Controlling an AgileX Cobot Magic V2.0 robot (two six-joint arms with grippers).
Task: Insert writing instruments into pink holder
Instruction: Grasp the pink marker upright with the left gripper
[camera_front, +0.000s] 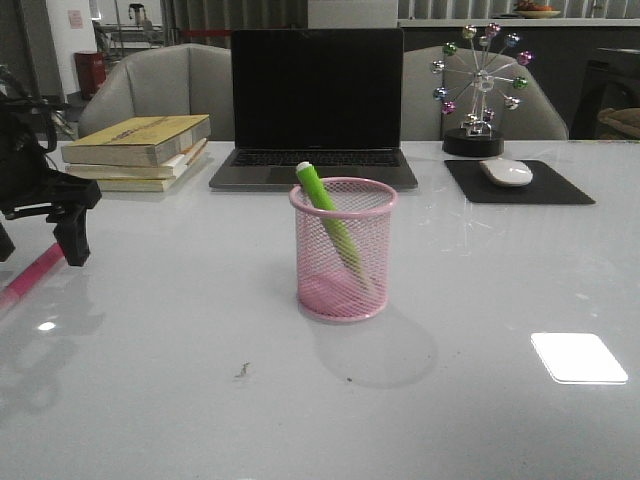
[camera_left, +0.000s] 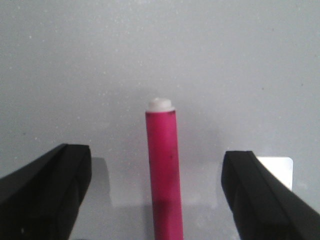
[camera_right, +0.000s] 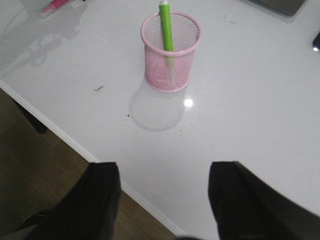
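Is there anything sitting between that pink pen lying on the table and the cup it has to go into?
Nothing visible. Bare table lies between the pink marker at the left edge and the pink mesh cup. The green marker already in the cup leaves room.

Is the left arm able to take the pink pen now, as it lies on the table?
Probably yes. The left tool is open with one finger on each side of the pink pen, and nothing lies between them on the table.

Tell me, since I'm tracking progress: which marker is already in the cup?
The lime green marker, leaning inside the pink holder. The pink marker lies on the table between the left gripper's open fingers.
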